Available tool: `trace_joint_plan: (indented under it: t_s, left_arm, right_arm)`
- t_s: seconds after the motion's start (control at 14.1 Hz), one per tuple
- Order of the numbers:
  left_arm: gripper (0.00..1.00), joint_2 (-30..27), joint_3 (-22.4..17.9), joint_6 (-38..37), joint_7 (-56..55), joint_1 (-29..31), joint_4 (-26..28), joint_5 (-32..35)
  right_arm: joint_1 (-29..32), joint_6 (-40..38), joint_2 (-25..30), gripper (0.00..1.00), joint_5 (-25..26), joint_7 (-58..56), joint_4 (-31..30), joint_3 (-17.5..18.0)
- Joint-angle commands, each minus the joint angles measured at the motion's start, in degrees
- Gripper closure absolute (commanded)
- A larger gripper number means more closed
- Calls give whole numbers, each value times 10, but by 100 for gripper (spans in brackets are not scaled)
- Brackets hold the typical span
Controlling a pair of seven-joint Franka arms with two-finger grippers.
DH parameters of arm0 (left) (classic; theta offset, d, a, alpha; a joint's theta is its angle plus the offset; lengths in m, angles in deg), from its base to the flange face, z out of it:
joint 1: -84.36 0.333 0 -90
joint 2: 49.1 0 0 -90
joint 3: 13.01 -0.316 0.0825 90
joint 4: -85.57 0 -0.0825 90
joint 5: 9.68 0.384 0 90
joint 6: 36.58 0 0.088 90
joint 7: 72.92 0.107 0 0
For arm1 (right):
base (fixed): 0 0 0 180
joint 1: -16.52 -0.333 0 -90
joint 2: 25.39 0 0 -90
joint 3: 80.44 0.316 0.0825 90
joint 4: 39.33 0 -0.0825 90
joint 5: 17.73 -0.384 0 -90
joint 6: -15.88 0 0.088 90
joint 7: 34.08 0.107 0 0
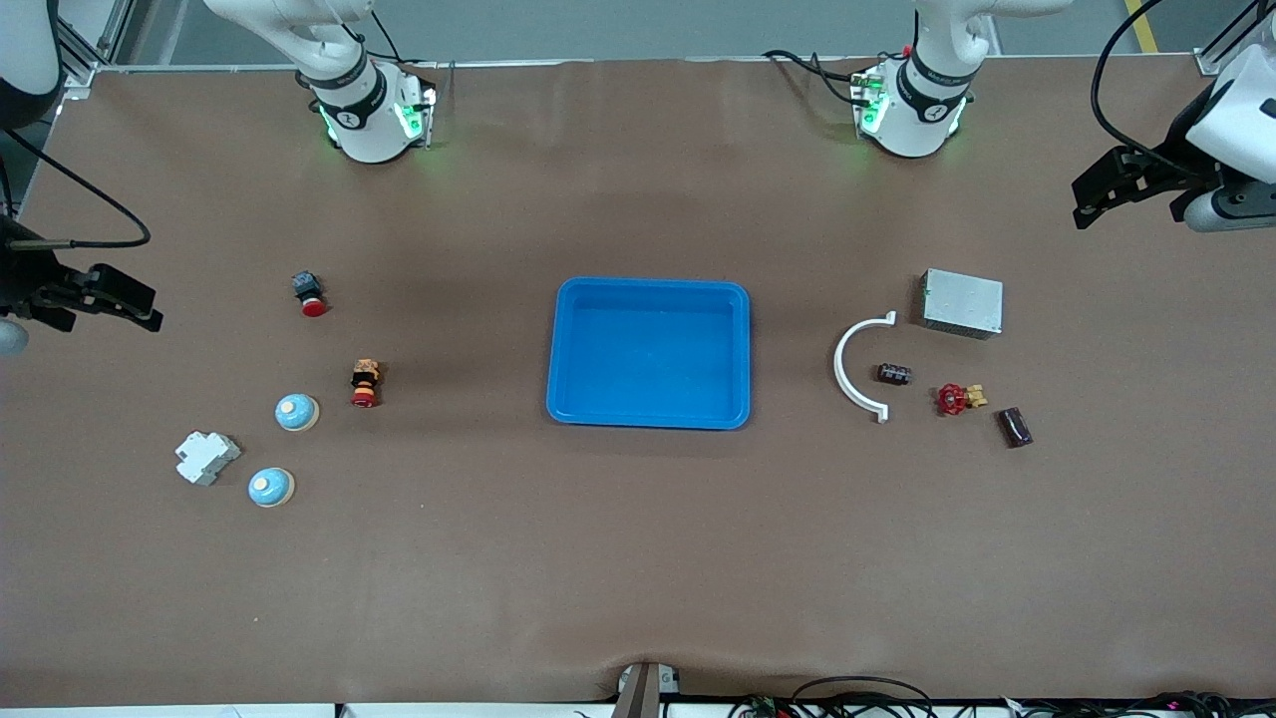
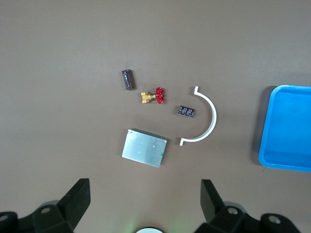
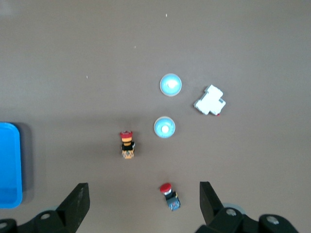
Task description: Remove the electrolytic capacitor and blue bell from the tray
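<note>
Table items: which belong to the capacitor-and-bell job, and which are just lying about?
Job: capacitor, two bells, blue tray, left gripper, right gripper.
Lying about: white arc, metal box, red valve, breaker, two red pushbuttons, small black module.

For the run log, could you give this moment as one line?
left gripper: open, over table near metal box | right gripper: open, moving | capacitor, bells: untouched | tray: empty

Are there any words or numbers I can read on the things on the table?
No words or numbers can be read anywhere.
Robot bases: a small dark mark on each collar, too small to read.
Metal box: no readable label.
Small black part: pale spots, too blurred to read.
Blue tray, bells and capacitor: no text visible.
</note>
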Motion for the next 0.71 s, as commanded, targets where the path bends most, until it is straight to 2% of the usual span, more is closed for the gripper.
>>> trace_joint_plan:
  t_s: [0.0,0.35,0.64]
  left_arm:
    - [0,-15,1,-2,12,1,7,2]
    - [0,-17,0,-2,12,2,8,1]
    - [0,-19,-1,-2,13,2,15,1]
  right_arm:
    - [0,-40,12,0,-6,10,10,-1]
    - [7,-78,34,0,-34,21,11,-5]
    - [10,-96,46,0,-35,24,11,-6]
